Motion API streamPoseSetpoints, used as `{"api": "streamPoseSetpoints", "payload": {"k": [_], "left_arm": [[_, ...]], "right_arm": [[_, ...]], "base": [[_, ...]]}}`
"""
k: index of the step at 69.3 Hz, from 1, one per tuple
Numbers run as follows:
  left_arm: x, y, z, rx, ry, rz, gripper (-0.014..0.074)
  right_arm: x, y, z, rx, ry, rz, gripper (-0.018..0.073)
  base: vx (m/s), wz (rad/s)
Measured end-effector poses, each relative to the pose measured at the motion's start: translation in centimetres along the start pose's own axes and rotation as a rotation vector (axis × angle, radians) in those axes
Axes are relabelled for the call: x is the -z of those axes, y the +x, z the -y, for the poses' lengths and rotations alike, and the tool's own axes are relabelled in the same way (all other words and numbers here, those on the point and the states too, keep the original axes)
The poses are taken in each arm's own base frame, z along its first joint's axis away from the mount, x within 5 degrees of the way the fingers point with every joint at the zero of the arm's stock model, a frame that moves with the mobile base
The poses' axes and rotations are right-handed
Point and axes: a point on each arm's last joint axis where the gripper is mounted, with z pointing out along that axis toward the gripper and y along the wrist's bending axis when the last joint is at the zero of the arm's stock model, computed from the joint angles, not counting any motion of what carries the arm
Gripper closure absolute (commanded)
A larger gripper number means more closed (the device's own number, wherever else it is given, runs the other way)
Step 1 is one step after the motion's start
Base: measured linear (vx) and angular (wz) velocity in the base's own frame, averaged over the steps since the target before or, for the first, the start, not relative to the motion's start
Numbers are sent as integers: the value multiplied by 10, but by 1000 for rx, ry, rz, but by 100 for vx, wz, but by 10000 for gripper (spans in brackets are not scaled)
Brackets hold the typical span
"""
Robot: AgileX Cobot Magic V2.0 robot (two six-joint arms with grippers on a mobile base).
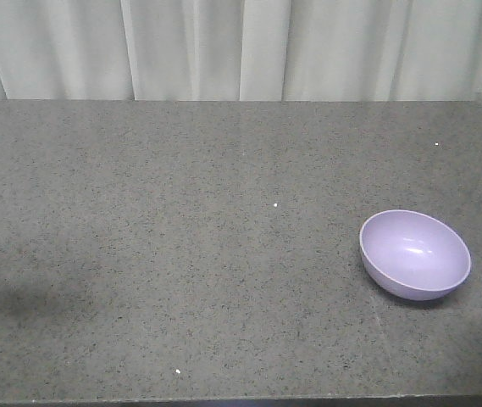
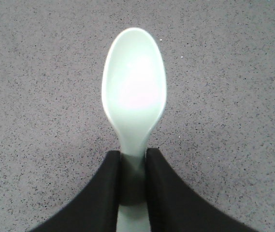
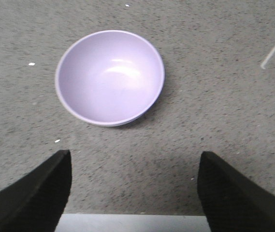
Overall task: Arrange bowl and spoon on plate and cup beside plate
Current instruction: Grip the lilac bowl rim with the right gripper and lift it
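A: Two grippers to account for. What does the left gripper [image 2: 133, 162] have?

B: It is clamped on the spoon [image 2: 134, 92], with its black fingers [image 2: 109, 188] pressing on either side of the short handle. The pale mint scoop points away from the wrist, hollow side up, over the speckled grey counter [image 2: 234, 96]. The scoop does not touch the surface.

A: And the right gripper [image 3: 135, 166]?

B: It is spread wide with nothing between its fingers [image 3: 45, 188], and it hangs over bare counter.

A: Where is the bowl [image 3: 109, 77]?

B: Just beyond that open gripper, a little left of the middle in the right wrist view and apart from both fingers. It is lavender and empty, and it sits on the counter with its opening up. In the front view it lies toward the right side of the picture, nearer the front edge than the back.

A: Anything else around it?

B: A few white specks [image 3: 31, 64] lie on the counter near it. In the front view a faint dark patch [image 1: 29, 288] shows on the counter's left part. Farthest back, pale curtains [image 1: 241, 47] hang behind the counter.
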Motion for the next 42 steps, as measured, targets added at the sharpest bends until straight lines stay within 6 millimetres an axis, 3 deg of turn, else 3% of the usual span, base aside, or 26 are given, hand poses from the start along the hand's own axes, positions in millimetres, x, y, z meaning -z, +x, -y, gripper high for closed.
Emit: {"api": "streamPoseSetpoints", "payload": {"k": [18,42], "left_arm": [[0,0,0,0,0,0,604],[0,0,0,0,0,0,604]], "right_arm": [[-49,-38,-5,64,83,-121,25],[-122,-73,-16,127,134,-263,25]], "base": [[0,0],[0,0]]}}
